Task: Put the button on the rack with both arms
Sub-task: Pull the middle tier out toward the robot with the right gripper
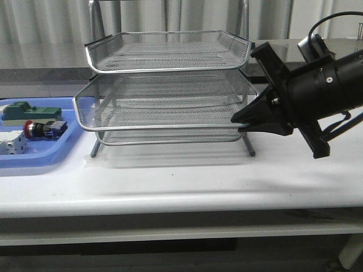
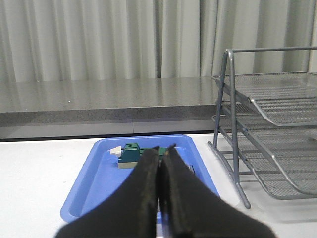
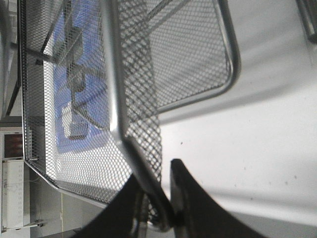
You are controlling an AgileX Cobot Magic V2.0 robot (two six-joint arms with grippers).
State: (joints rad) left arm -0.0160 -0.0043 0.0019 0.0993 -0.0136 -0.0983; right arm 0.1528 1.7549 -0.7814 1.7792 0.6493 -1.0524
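Observation:
The button (image 1: 39, 128), with a red cap and blue rear, lies in the blue tray (image 1: 35, 160) at the far left. The two-tier wire rack (image 1: 164, 79) stands mid-table. My right gripper (image 1: 238, 124) is closed on the front right corner rim of the rack's lower tier. In the right wrist view the chrome rim (image 3: 115, 74) runs down between the fingers of that gripper (image 3: 156, 171). My left gripper (image 2: 162, 148) is shut and empty above the blue tray (image 2: 94, 183). It hides the button there. The left arm is out of the front view.
A green block (image 1: 28, 111) and a white boxy part (image 1: 11, 144) lie in the blue tray beside the button. The green block also shows in the left wrist view (image 2: 130, 154). The rack (image 2: 267, 124) stands right of the tray. A grey counter and curtain lie behind.

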